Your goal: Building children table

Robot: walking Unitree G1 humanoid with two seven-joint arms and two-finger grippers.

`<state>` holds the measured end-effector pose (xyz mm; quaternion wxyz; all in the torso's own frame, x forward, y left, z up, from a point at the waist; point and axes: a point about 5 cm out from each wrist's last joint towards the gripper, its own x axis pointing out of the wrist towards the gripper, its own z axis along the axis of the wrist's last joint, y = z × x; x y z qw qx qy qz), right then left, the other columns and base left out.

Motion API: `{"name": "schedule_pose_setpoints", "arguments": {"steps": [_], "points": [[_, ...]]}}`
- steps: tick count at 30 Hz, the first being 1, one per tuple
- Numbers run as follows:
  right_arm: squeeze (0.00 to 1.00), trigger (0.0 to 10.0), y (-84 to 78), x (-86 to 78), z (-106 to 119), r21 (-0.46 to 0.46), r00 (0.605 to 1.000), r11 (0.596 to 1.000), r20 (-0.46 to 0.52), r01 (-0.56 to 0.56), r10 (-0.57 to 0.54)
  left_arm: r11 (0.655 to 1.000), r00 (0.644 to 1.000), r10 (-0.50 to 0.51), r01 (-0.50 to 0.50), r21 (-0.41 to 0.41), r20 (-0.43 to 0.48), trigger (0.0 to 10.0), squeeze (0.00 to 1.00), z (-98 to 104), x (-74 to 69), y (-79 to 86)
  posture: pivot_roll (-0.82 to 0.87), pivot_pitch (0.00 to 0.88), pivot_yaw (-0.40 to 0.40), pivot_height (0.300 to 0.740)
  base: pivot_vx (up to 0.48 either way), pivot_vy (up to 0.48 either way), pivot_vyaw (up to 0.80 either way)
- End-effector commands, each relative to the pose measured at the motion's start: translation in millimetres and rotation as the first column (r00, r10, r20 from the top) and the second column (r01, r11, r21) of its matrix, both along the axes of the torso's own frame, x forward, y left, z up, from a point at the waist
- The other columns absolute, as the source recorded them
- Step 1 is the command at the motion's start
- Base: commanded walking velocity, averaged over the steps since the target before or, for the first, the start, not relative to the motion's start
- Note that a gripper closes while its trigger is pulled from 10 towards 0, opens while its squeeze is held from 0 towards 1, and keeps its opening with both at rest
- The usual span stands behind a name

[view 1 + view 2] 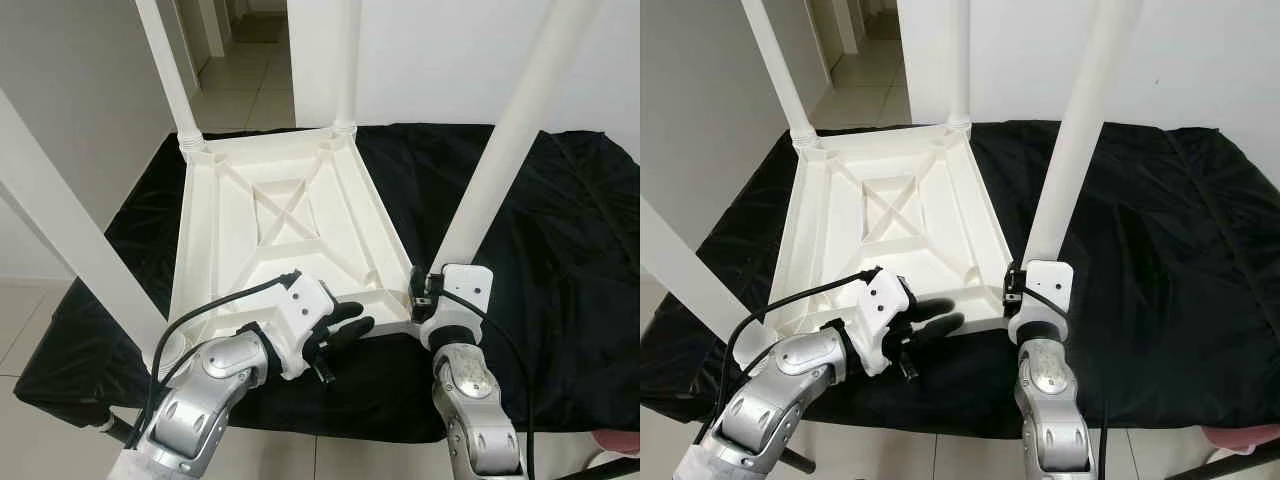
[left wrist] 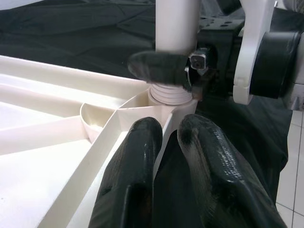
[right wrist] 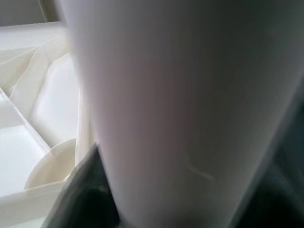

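A white plastic children's table (image 1: 270,230) lies upside down on a black cloth, its legs pointing up. My right gripper (image 1: 425,292) is shut round the base of the near right leg (image 1: 500,150), just above its threaded socket (image 2: 166,92). One of its fingers (image 2: 156,66) curls across the leg in the left wrist view. That leg (image 3: 190,95) looms close in the right wrist view. My left gripper (image 1: 340,328) is at the table's near rim, beside that corner. Its two black fingers (image 2: 128,180) are slightly apart over the rim, holding nothing.
The black cloth (image 1: 560,250) covers a low platform, with bare cloth to the right. Three more legs stand up: far left (image 1: 165,60), far right (image 1: 347,60) and near left (image 1: 60,230). Tiled floor (image 1: 240,80) and a white wall (image 1: 450,50) lie behind.
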<state>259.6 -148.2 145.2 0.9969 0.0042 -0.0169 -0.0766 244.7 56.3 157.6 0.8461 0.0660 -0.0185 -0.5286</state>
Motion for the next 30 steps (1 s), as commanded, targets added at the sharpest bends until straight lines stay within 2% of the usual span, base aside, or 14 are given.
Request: {"name": "schedule_pose_setpoints", "arguments": {"steps": [1, 13, 14, 17, 18, 21, 30], "points": [[1.0, 10.0, -2.4, 0.7, -6.6, 0.02, 0.999, 1.0, -0.04, 0.005, -0.004, 1.0, 1.0, 0.021, -0.021, 0.0, -0.004, 10.0, 0.0, 0.2, 1.1, 1.1, -0.08, 0.054, 0.078, 0.74, 0.0, 0.0, 0.0], [1.0, 10.0, -15.3, 7.7, -2.6, -0.021, 0.998, 0.998, -0.024, -0.061, 0.06, 0.999, 0.999, 0.038, -0.038, -0.003, -0.009, 10.0, 0.0, -1.6, 0.0, 2.3, -0.07, 0.044, 0.054, 0.74, 0.0, 0.0, 0.0], [0.51, 10.0, -15.6, 8.8, -2.7, -0.018, 0.997, 0.997, -0.02, -0.081, 0.08, 0.999, 0.999, 0.046, -0.046, -0.004, -0.008, 10.0, 0.0, -3.8, -0.1, 1.8, -0.07, 0.034, 0.046, 0.74, 0.0, 0.0, 0.0], [0.51, 10.0, -15.5, 9.4, -2.7, -0.016, 0.995, 0.995, -0.016, -0.094, 0.094, 0.999, 0.999, 0.051, -0.051, -0.004, -0.008, 10.0, 0.0, -5.3, -0.2, 1.3, -0.07, 0.034, 0.046, 0.74, 0.0, 0.0, 0.0], [0.0, 10.0, -13.7, 10.5, -2.4, -0.019, 0.994, 0.993, -0.012, -0.113, 0.112, 0.997, 0.997, 0.071, -0.071, -0.014, -0.017, 10.0, 0.0, -7.5, 1.1, 1.0, -0.07, 0.027, 0.041, 0.74, 0.0, 0.0, 0.0], [0.0, 10.0, -12.9, 12.4, -3.5, -0.025, 0.991, 0.99, -0.008, -0.136, 0.136, 0.992, 0.992, 0.117, -0.119, -0.045, -0.046, 10.0, 0.0, -11.5, 3.8, 0.7, -0.07, 0.02, 0.038, 0.74, 0.0, 0.0, 0.0], [0.0, 10.0, -14.8, 12.4, -0.2, -0.022, 0.976, 0.976, 0.033, -0.216, 0.216, 0.985, 0.986, 0.163, -0.166, -0.055, -0.045, 10.0, 0.0, -11.5, 8.3, 3.6, -0.07, 0.019, 0.038, 0.74, 0.0, 0.0, 0.0]]}}
